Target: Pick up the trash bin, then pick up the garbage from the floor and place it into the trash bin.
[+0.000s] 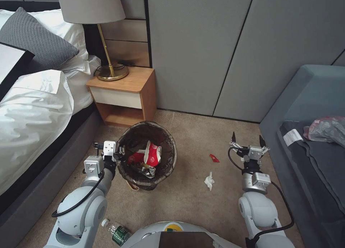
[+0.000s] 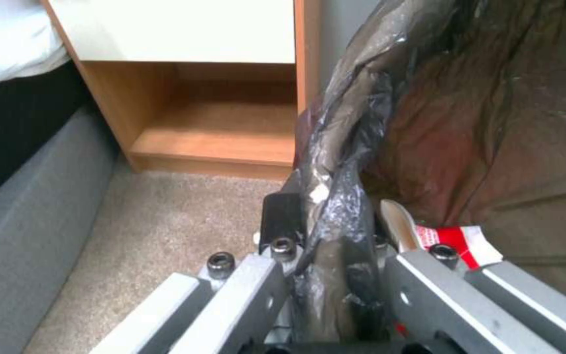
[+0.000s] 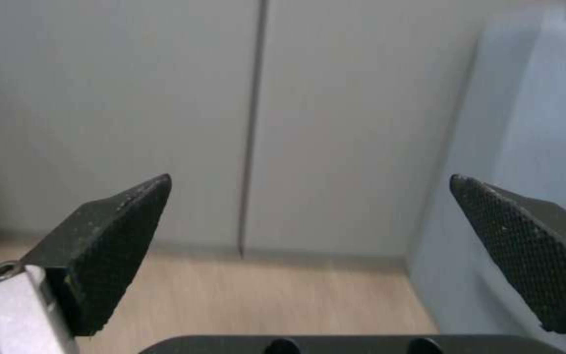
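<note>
**Between the left fingers: a thin grip on the bin's lined rim**

Between the fingers of the left gripper sits the near rim of the small round trash bin, its dark brown-black plastic liner folded over the edge. The fingers are clamped onto rim and liner together. My judgement: the hold may catch more film than wall, so a lift could slip, tear the liner, or tip the bin and spill the red-and-white wrappers inside.

To one side of the right gripper, whose black textured fingers are spread wide and hold nothing, a small red scrap and a crumpled white tissue lie on the beige carpet, off to their inner side and well apart from them.
</note>
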Controlling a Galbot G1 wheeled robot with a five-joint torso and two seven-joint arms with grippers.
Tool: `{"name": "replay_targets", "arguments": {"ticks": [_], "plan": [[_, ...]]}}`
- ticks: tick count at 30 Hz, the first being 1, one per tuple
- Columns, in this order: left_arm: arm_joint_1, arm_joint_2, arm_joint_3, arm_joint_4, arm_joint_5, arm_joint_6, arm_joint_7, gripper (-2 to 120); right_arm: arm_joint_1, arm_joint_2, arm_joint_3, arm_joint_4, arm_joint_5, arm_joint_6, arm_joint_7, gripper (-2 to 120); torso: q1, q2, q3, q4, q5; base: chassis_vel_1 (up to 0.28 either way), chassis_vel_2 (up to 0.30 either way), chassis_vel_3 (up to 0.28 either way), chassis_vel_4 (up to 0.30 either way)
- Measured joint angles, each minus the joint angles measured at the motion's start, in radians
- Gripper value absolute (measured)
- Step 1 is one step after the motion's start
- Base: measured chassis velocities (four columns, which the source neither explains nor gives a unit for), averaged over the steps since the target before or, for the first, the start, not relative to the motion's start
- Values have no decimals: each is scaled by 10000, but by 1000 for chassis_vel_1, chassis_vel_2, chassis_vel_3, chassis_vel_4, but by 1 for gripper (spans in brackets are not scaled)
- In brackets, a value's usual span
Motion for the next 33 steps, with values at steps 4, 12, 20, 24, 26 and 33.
{"name": "replay_targets", "arguments": {"ticks": [4,12,20,24,26,33], "plan": [[-1,32,-27,-8,-17,0,-8,0,707,-1268,-592,458,2194,-3688,782,100,-1,0,-1,-3,2,0,0,0,0],[41,-63,-78,-49,-32,-1,-144,0,3282,-4673,-2646,-1039,8024,-7050,2007,100,1,0,2,2,10,0,0,0,0],[78,-142,-119,-70,-6,-1,-138,0,4978,-4830,-4268,-3355,9291,-6972,869,100,0,0,1,0,0,0,0,0,0],[74,-145,-124,-70,3,2,-129,0,5444,-4531,-4687,-4348,9341,-6926,805,100,0,0,1,0,2,0,0,0,0],[62,-143,-128,-46,1,3,-117,0,5637,-4308,-4888,-4952,9207,-6896,737,100,0,0,1,-2,3,0,0,0,0],[30,-122,-149,27,-6,2,-102,0,5629,-3954,-5006,-5814,8340,-6855,405,100,0,0,0,-1,0,0,0,0,0]]}}
